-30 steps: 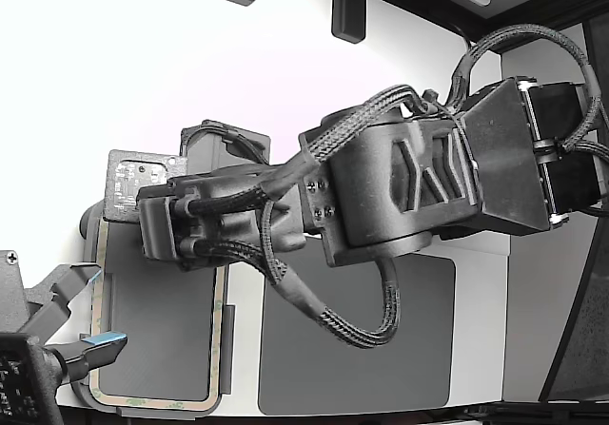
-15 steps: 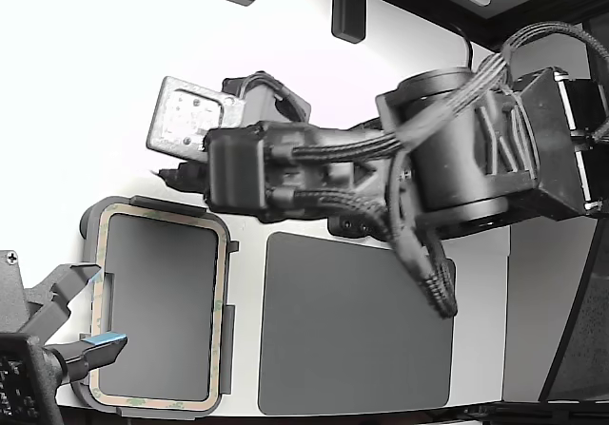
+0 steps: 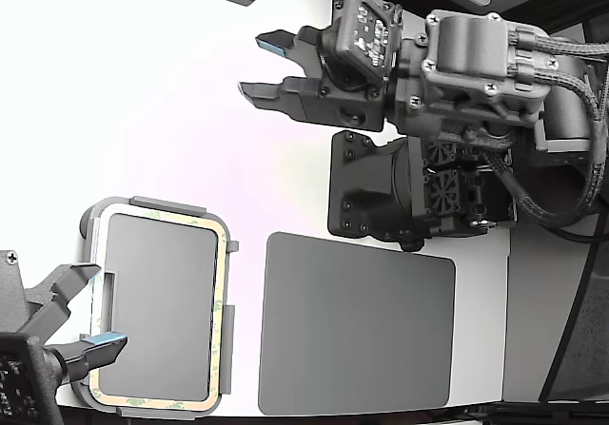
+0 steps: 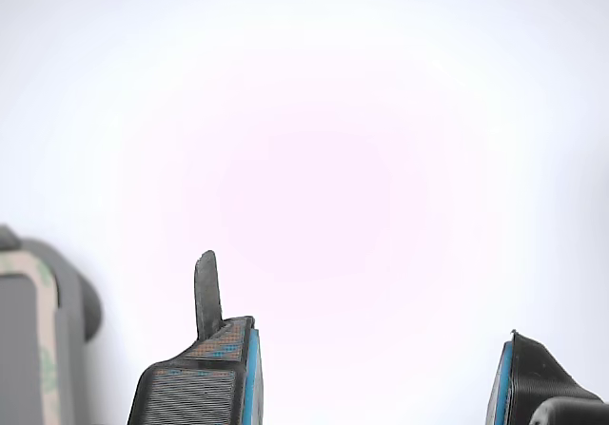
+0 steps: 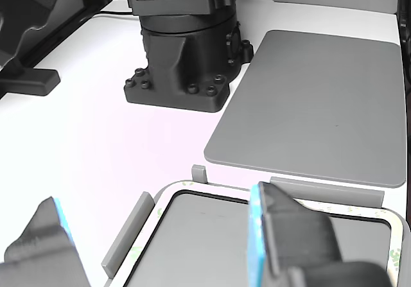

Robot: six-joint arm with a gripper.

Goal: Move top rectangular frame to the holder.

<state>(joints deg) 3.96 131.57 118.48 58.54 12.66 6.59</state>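
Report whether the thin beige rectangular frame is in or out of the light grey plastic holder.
In. The thin beige rectangular frame lies flat inside the light grey plastic holder, between its raised edge tabs, with nothing gripping it.

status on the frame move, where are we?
Looks done: the top rectangular frame lies flat inside the holder, at the exterior view's lower left, beside the dark grey mat. In hand: nothing; the gripper is open and empty, up over bare white table, well clear of the holder. Left: probably nothing beyond parking the arm, though exact seating under the tabs can't be confirmed.
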